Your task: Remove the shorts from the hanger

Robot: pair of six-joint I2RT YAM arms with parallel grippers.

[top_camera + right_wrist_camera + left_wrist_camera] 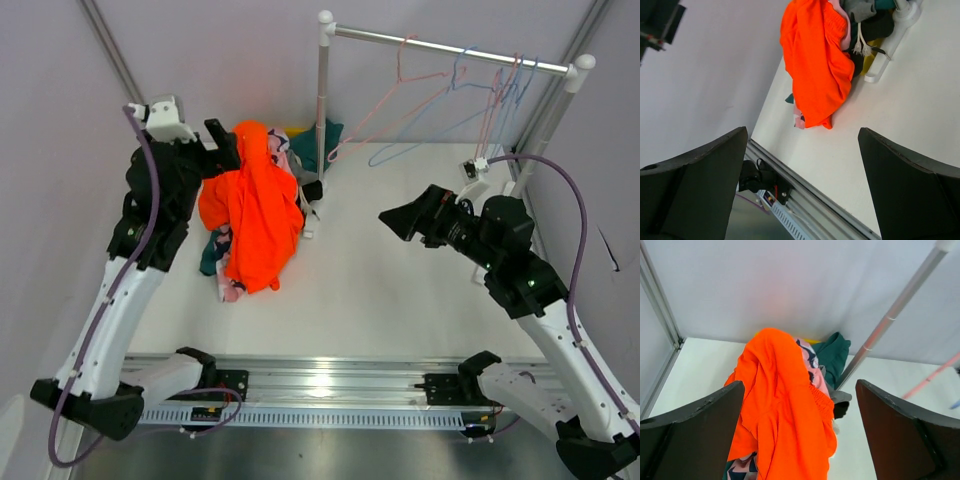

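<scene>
Both grippers are spread and empty: the left gripper (799,386) close beside the heap's top, the right gripper (397,220) over bare table (400,300), well apart from it. The shorts (240,215) lie heaped against the rack post's (322,110) foot, the orange pair (262,205) uppermost, lengthwise from the rear toward the near edge.

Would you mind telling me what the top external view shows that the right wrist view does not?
Only the top external view shows the rail and its bare hangers, with no shorts on them. The right wrist view shows a pale drawstring in the pile. Both show the orange shorts heaped on other shorts beside the rack's post.
</scene>
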